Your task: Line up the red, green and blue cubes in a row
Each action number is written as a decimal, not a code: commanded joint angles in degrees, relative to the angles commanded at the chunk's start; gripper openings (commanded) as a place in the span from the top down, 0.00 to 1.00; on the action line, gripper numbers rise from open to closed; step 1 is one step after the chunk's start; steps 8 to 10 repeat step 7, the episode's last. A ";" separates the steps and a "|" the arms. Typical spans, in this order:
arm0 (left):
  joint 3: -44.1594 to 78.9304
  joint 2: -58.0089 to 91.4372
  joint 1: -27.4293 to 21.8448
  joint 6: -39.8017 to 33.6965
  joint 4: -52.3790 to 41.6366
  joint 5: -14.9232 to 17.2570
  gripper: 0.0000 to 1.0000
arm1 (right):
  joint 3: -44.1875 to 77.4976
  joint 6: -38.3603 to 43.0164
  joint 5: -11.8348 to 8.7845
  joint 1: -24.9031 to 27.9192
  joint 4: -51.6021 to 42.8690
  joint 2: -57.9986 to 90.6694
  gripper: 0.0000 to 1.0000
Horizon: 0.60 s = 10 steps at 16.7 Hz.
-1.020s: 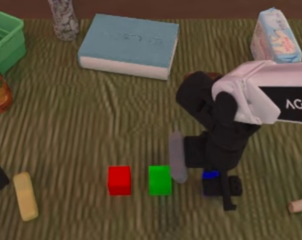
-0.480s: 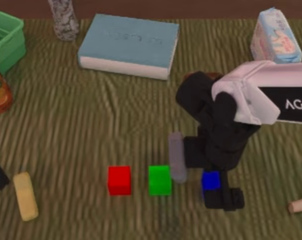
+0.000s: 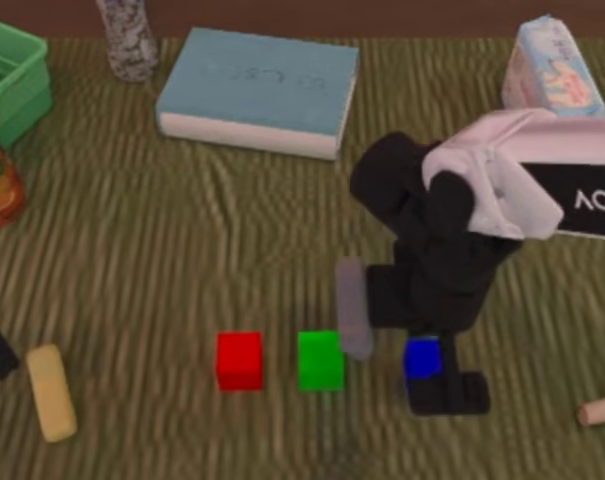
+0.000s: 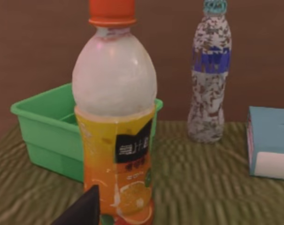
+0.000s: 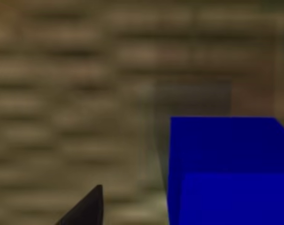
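Right gripper (image 3: 429,375) astride blue cube (image 3: 422,358) (near green cube (image 3: 320,360)).

Orange juice bottle (image 4: 116,140) before green bin (image 4: 43,133); speckled bottle (image 4: 208,75), blue book (image 4: 272,147).

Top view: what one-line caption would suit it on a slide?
The right gripper sets the blue cube down beside the green cube and red cube, forming a row.

The table cloth (image 3: 182,250) looked ribbed and matt (woven, seemingly); the blue cube (image 3: 421,358) was smooth, and the bin (image 4: 43,136) glossy plastic.
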 joint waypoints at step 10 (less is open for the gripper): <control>0.00 0.00 0.00 0.00 0.00 0.00 0.00 | 7.90 -0.01 0.00 0.09 -12.63 -4.40 0.00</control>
